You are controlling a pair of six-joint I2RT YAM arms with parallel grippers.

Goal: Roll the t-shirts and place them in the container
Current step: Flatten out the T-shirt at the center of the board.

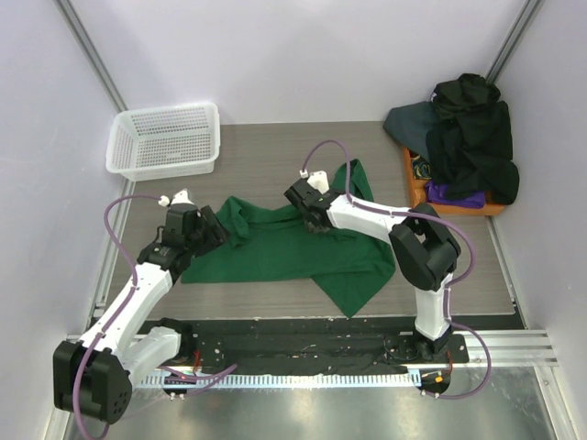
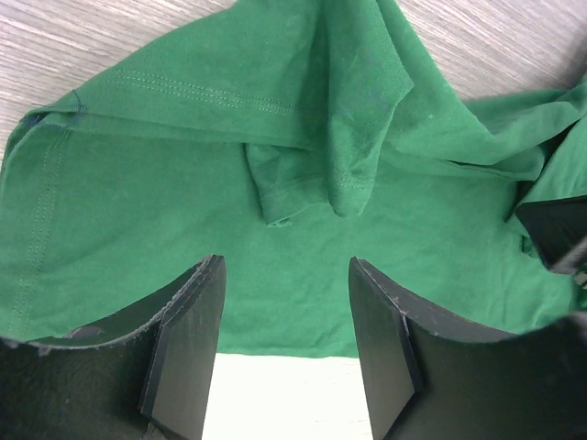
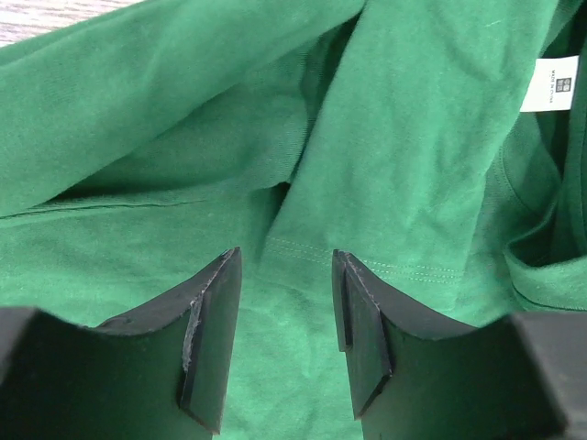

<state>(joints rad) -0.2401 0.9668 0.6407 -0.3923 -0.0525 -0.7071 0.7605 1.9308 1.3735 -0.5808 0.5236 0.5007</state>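
Observation:
A dark green t-shirt (image 1: 293, 252) lies crumpled and partly spread in the middle of the table. My left gripper (image 1: 213, 231) is open at the shirt's left edge, with nothing between its jaws; in the left wrist view the shirt (image 2: 275, 183) and a folded sleeve lie just ahead of the gripper (image 2: 284, 302). My right gripper (image 1: 312, 220) is open and low over the shirt's upper middle; in the right wrist view a hemmed fold of the shirt (image 3: 385, 183) lies ahead of the gripper (image 3: 286, 293). A white label (image 3: 552, 84) shows.
A white mesh basket (image 1: 165, 139) stands at the back left. An orange tray (image 1: 417, 183) at the back right holds a heap of dark shirts (image 1: 470, 133). White walls close in left, right and behind.

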